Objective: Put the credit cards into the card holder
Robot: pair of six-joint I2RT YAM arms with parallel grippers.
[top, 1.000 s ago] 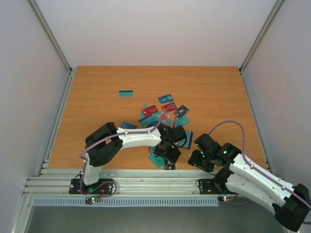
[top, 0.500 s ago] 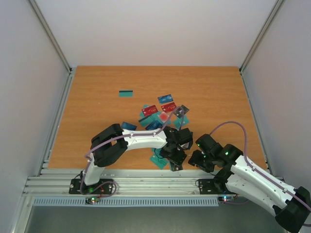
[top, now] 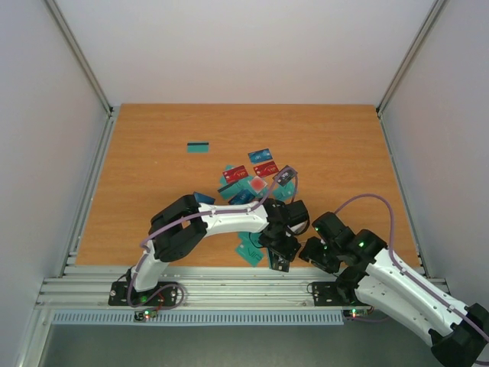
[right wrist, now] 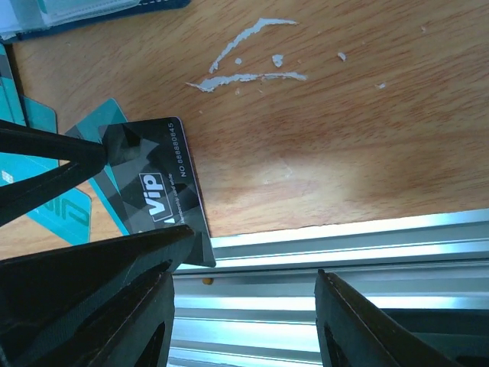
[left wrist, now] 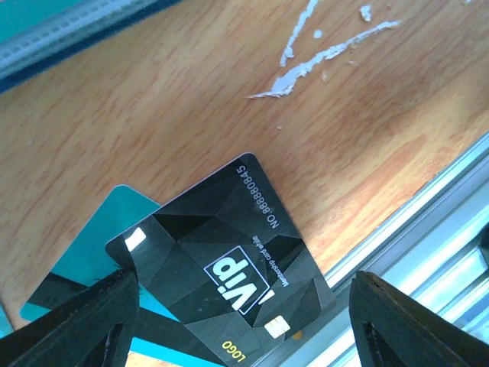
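Shifting rightward, left gripper (left wrist: 244, 329) open, over black card (left wrist: 221, 260) at table (top: 153, 153) edge

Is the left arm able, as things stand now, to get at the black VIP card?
Probably yes. The left pincer hangs open over the black VIP card, one finger at each side. Nothing covers the card, which lies partly on a teal card.

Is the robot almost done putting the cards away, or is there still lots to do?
Not nearly. Done: I can see a teal card inside the card holder; only its edge shows. In hand: the left pincer is open around a black VIP card at the near edge of the table, not gripped yet; the right pincer hangs open beside it. Left: many credit cards lie scattered further back.
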